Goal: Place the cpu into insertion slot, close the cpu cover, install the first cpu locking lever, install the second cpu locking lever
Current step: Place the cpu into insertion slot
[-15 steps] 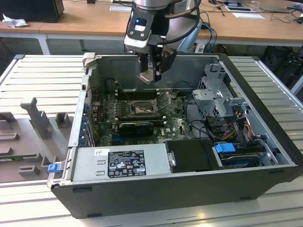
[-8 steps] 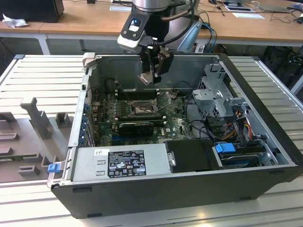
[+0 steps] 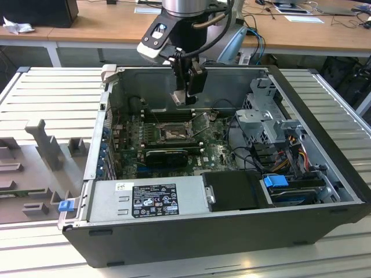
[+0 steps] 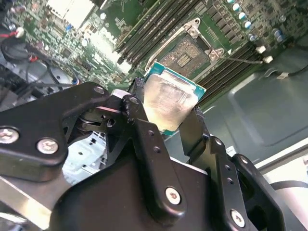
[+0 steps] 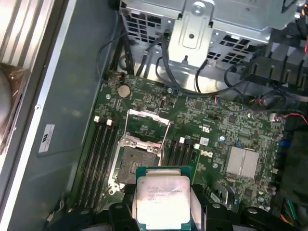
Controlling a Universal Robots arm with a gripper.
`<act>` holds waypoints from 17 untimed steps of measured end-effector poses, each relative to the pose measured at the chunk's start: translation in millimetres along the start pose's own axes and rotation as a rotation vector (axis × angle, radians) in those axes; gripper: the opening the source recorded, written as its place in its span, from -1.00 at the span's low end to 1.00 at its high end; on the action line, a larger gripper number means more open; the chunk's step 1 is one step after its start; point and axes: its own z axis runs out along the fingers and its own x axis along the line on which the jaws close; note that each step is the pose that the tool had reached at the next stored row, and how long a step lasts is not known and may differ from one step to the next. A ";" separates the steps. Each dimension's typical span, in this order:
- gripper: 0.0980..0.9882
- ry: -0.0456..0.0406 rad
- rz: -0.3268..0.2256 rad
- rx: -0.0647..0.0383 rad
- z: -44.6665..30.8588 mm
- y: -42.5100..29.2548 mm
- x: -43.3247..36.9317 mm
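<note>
Currently the fingers (image 4: 144, 130) pinch the cpu (image 4: 171, 101) by opposite edges, metal top upward.

Exterior view looks down from above — both wrist views hover close over insertion slot (image 5: 131, 161) (image 4: 185, 53).

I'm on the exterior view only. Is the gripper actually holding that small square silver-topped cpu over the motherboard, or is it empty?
Observer: It is holding it. In both wrist views the gripper clamps the flat, square, silver-topped cpu by two opposite edges, metal top facing the cameras.
Operator: Is the socket ready to take it?
Observer: In the first wrist view the thin silver frame-shaped cpu cover stands flipped up, leaving the square dark insertion slot bare.
</note>
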 end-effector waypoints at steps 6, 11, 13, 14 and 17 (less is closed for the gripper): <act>-0.02 -0.0089 0.107 -0.001 1.2 -0.1 0.0; -0.02 -0.0116 0.141 -0.001 3.1 -0.3 0.0; -0.02 -0.0117 0.143 -0.001 4.4 -0.4 0.0; -0.02 -0.0120 0.143 0.000 5.8 -0.4 -0.1; -0.02 -0.0121 0.143 0.000 13.0 -1.1 -0.4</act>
